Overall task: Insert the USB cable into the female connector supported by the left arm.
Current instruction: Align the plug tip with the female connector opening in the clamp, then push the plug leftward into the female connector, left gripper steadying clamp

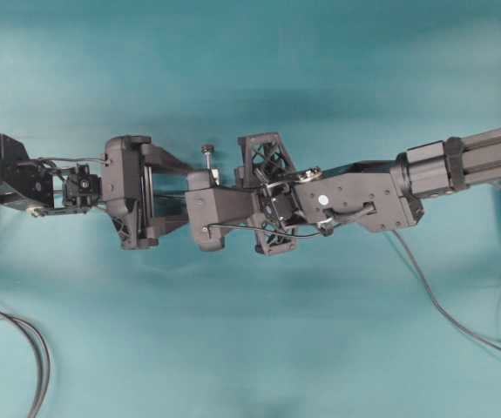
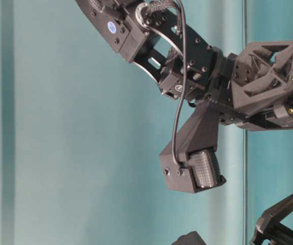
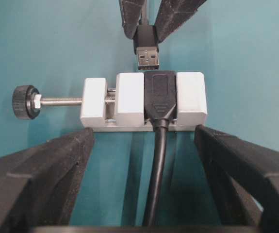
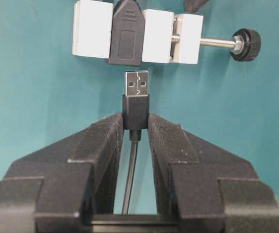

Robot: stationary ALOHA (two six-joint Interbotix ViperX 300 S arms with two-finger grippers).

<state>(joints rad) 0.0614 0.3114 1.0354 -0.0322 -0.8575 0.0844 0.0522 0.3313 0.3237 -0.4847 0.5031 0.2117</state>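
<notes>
- Overhead: two black arms meet nose to nose above the middle of the teal table point(image 1: 250, 348). The left arm point(image 1: 23, 178) reaches in from the left edge, its left gripper point(image 1: 159, 193) spread wide; the right gripper point(image 1: 267, 205) comes from the right edge. Whether the wide fingers actually touch the clamp cannot be told.
- Table level: arm links, wrist housings, a looped camera lead, gripper fingers and the clamp's knob show, the right wrist pitched downward; neither plug nor socket is visible.
- Left wrist: the female connector point(image 3: 158, 97) sits pinched between white vise blocks, mouth facing away, framed by splayed fingers point(image 3: 37, 184). The silver tip hangs just short of it.
- Right wrist: the USB cable point(image 4: 136, 104) is clamped by its black plug body, right where to hold it, fingers point(image 4: 100, 145) closed tight on it. The plug looks rigid and light and the cord behind it limp; the thin metal tip likely tolerates little misalignment. It sits slightly off the socket's line, toward the clamp's knob, a small gap remaining.
</notes>
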